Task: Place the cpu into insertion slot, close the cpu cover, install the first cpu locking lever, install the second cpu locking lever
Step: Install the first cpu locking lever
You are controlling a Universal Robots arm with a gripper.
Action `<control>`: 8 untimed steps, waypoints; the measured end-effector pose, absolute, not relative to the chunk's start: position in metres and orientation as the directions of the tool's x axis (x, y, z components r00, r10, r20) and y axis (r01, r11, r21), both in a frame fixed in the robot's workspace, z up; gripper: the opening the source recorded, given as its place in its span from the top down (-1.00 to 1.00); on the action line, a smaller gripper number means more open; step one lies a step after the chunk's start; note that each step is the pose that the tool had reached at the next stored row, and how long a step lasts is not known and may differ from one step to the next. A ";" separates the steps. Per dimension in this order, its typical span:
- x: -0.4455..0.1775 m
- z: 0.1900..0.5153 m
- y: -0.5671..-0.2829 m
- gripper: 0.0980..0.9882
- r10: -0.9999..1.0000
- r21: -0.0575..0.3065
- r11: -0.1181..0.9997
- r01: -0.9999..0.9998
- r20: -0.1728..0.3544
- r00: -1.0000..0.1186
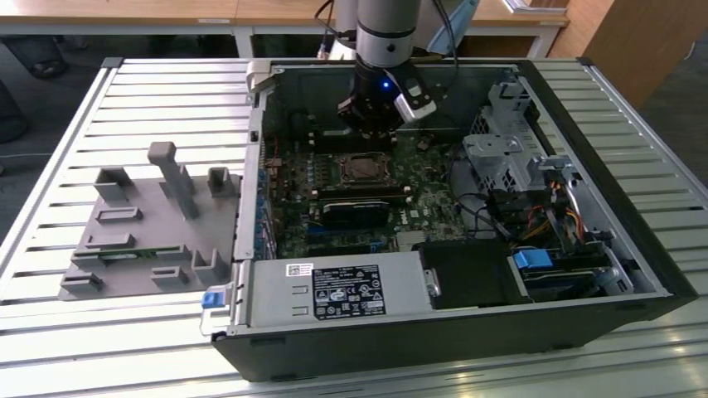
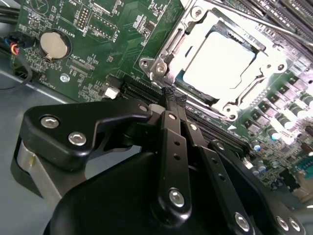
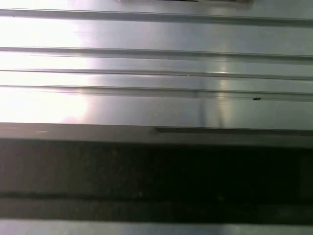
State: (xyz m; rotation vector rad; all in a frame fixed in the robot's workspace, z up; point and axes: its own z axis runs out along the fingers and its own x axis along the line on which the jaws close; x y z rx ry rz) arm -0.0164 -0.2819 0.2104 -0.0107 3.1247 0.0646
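My gripper (image 2: pixel 172 100) hung with fingers pressed together on nothing, tips just short of the insertion slot (image 2: pixel 220 63). Ahead, the cpu (image 2: pixel 218 58) lay seated under the cpu cover (image 2: pixel 193 41). I judged it light, rigid, fragile; edges only.

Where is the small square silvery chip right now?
The silvery square cpu sits in the metal-rimmed insertion slot on the green circuit board, just beyond the black gripper in the second wrist view.
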 end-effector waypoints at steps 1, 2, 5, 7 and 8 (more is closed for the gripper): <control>-0.016 0.211 -0.282 0.98 -0.007 0.041 0.999 -0.007 -0.016 -1.000; -0.016 0.211 -0.282 0.98 -0.007 0.041 0.999 -0.007 -0.016 -1.000; -0.016 0.211 -0.283 0.98 -0.007 0.041 0.999 -0.007 -0.016 -1.000; -0.016 0.211 -0.283 0.98 -0.007 0.041 0.999 -0.007 -0.016 -1.000; -0.016 0.211 -0.283 0.98 -0.007 0.041 0.999 -0.007 -0.016 -1.000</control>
